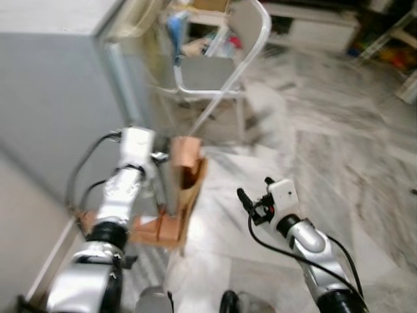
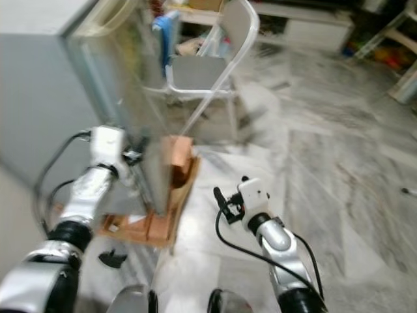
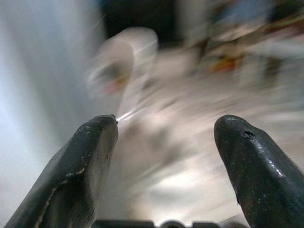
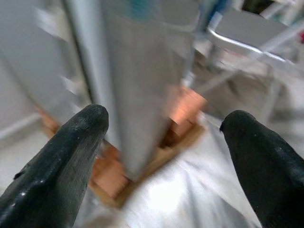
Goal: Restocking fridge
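Note:
The grey fridge (image 1: 52,98) stands at my left on a low wooden stand (image 1: 176,225). Its tall grey door edge (image 4: 137,95) faces me, blurred. My left gripper (image 3: 166,137) is raised right beside that edge, its silver wrist (image 1: 137,147) close to the fridge's corner; the black fingers (image 3: 90,161) are open with nothing between them. My right gripper (image 1: 256,190) hovers low over the marble floor, right of the wooden stand and apart from the fridge, open and holding nothing. The wooden stand (image 4: 185,109) is in line with it.
A white-framed chair (image 1: 221,72) with a grey seat stands just behind the fridge corner, with a blue item (image 1: 176,29) on it. Cluttered low shelves (image 1: 313,26) line the far wall. Grey-veined marble floor (image 1: 339,150) spreads out to the right.

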Tool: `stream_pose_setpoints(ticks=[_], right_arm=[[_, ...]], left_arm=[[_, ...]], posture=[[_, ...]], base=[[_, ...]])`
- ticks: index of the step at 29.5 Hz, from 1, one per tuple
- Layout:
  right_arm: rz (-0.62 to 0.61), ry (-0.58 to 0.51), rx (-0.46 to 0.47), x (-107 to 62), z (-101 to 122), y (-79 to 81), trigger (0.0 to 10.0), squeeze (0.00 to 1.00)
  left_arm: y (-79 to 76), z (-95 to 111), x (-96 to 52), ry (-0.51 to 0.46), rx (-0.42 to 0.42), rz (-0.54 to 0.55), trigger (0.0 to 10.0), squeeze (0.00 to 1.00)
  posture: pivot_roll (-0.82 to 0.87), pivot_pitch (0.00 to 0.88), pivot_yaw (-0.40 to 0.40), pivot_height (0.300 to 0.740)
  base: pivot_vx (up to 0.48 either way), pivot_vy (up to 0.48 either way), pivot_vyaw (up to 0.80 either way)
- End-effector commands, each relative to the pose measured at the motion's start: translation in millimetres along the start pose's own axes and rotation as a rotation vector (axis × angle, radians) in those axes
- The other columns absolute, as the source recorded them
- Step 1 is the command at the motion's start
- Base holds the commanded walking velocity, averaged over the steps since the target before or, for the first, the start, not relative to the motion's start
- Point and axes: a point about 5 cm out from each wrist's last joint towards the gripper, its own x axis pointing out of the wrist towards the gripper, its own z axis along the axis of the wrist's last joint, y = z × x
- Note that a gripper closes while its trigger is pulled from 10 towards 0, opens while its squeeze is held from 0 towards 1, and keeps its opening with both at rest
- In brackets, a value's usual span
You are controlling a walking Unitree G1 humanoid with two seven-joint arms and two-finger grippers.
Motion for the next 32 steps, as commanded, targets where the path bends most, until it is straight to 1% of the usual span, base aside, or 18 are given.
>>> stream_pose_setpoints(ticks=[1,3,5,6,8,9,12,14,16,17,19,20,22,25,28,30,32], right_arm=[[0.022,0.029,0.01,-3.7,-7,1.0,10.0,0.0],[0.03,0.03,0.009,-3.2,-7,1.7,10.0,0.0],[0.033,0.027,0.007,-2.7,-7,1.6,10.0,0.0],[0.031,0.03,0.014,-3.0,-7,1.0,10.0,0.0],[0.031,0.032,0.028,-3.1,-8,0.3,10.0,0.0],[0.033,0.035,0.034,-2.8,-9,-0.6,10.0,0.0],[0.034,0.035,0.037,-2.6,-10,-1.6,10.0,0.0],[0.023,0.027,0.04,-2.7,-10,-2.8,10.0,0.0],[0.019,0.02,0.035,-2.8,-9,-3.6,10.0,0.0],[0.01,0.011,0.033,-2.9,-8,-4.9,10.0,0.0],[0.004,0.01,0.034,-2.9,-8,-5.4,10.0,0.0],[-0.008,-0.001,0.032,-2.2,-6,-7.1,10.0,0.0],[-0.016,-0.003,0.035,-1.1,-5,-8.3,10.0,0.0],[-0.019,-0.005,0.026,-0.3,-4,-9.3,10.0,0.0],[-0.02,-0.008,0.015,0.5,-3,-9.0,10.0,0.0],[-0.025,-0.009,0.016,0.9,-3,-9.3,10.0,0.0],[-0.029,-0.008,0.019,1.0,-3,-9.6,10.0,0.0]], left_arm=[[1.9,-8,-3.2,0.036,0.057,-0.016,10.0,0.0],[4.1,-9,-4.2,0.041,0.056,-0.003,10.0,0.0],[16.9,-11,-9.1,0.051,0.065,0.056,10.0,0.0],[27.4,-11,-14.4,0.059,0.071,0.09,10.0,0.0],[41.5,-10,-23.1,0.063,0.066,0.141,10.0,0.0],[53.1,-9,-32.5,0.064,0.081,0.181,10.0,0.0],[62.6,-10,-41.9,0.062,0.083,0.223,10.0,0.0],[74.4,-19,-62.4,0.082,0.077,0.304,10.0,0.0],[75.7,-24,-72.6,0.083,0.056,0.334,10.0,0.0],[75.1,-30,-80.0,0.1,0.046,0.357,10.0,0.0],[71.3,-36,-86.4,0.118,0.043,0.36,10.0,0.0],[65.0,-42,-91.8,0.134,0.028,0.362,10.0,0.0],[55.8,-49,-94.8,0.152,0.021,0.359,10.0,0.0],[50.0,-51,-91.2,0.158,0.012,0.363,10.0,0.0],[49.6,-50,-86.3,0.158,0.016,0.383,10.0,0.0],[50.2,-48,-79.6,0.156,0.012,0.383,10.0,0.0],[49.9,-46,-76.3,0.149,0.01,0.381,10.0,0.0]], posture=[[0.08,0.0,-0.028,0.74],[0.08,0.0,-0.028,0.74],[0.09,0.0,-0.025,0.74],[0.09,0.0,-0.026,0.74],[0.1,0.0,-0.025,0.74],[0.1,0.0,-0.026,0.74],[0.09,0.0,-0.027,0.74],[0.09,0.0,-0.027,0.74],[0.09,0.0,-0.028,0.74],[0.09,0.0,-0.03,0.74],[0.09,0.0,-0.031,0.74],[0.09,0.0,-0.036,0.74],[0.09,0.0,-0.037,0.74],[0.09,0.0,-0.042,0.74],[0.08,0.0,-0.042,0.74],[0.08,0.0,-0.039,0.74],[0.08,0.0,-0.037,0.74]], base=[[0.0,0.0,0.0],[0.0,0.0,0.0],[0.0,0.0,0.0],[0.0,0.0,0.0],[0.0,0.0,0.0],[0.0,0.0,0.0],[0.0,0.0,0.0],[0.0,0.0,0.0],[0.0,0.0,0.0],[0.292,0.0,0.0],[0.328,-0.154,0.0],[0.375,-0.296,0.0],[0.399,-0.262,0.0],[0.459,0.0,0.0],[0.477,0.0,0.0],[0.48,0.0,0.0],[0.48,0.0,0.0]])
